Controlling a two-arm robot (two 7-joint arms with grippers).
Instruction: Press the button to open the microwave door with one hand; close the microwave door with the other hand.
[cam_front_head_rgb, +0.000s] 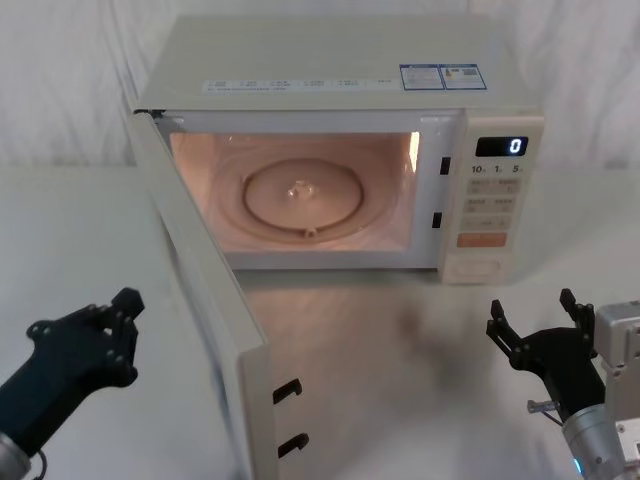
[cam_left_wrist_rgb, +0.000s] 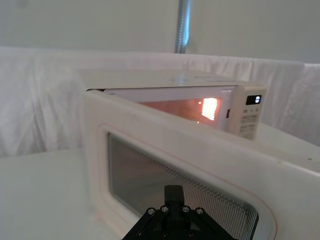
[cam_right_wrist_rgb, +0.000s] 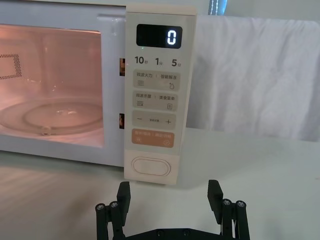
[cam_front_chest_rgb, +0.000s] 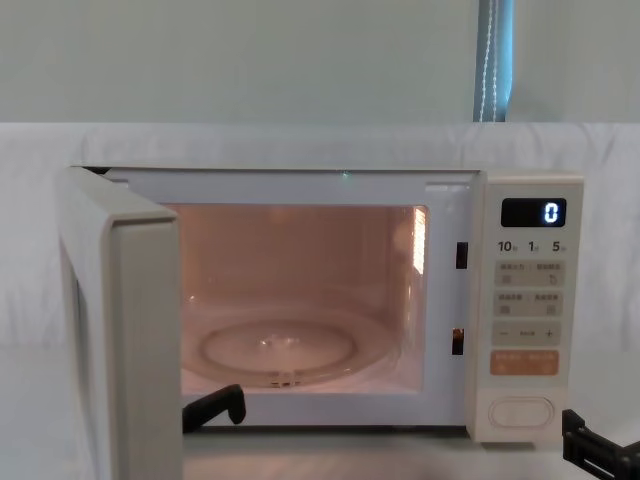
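**Microwave door swung open, both grippers clear of it**

The microwave (cam_front_head_rgb: 340, 110) sits toward the far edge of the white desk (cam_front_head_rgb: 400, 360), its lit cavity showing a glass turntable (cam_front_head_rgb: 305, 195). White cloth (cam_right_wrist_rgb: 260, 75) hangs behind it. The microwave door (cam_front_head_rgb: 200, 300) stands wide open, swung out toward the desk's near edge on the left, between the left gripper and the cavity. The door's lower part is cut off at the head view's bottom edge.

On the control panel (cam_right_wrist_rgb: 157, 95), under the display reading 0 and the orange key (cam_right_wrist_rgb: 153, 138), lies the button (cam_right_wrist_rgb: 149, 166).

The left gripper (cam_front_head_rgb: 118, 325) hovers near the door's outer face; whether its fingers are parted cannot be told. The right gripper (cam_right_wrist_rgb: 170, 197) hangs in front of the button, fingers spread, holding nothing.
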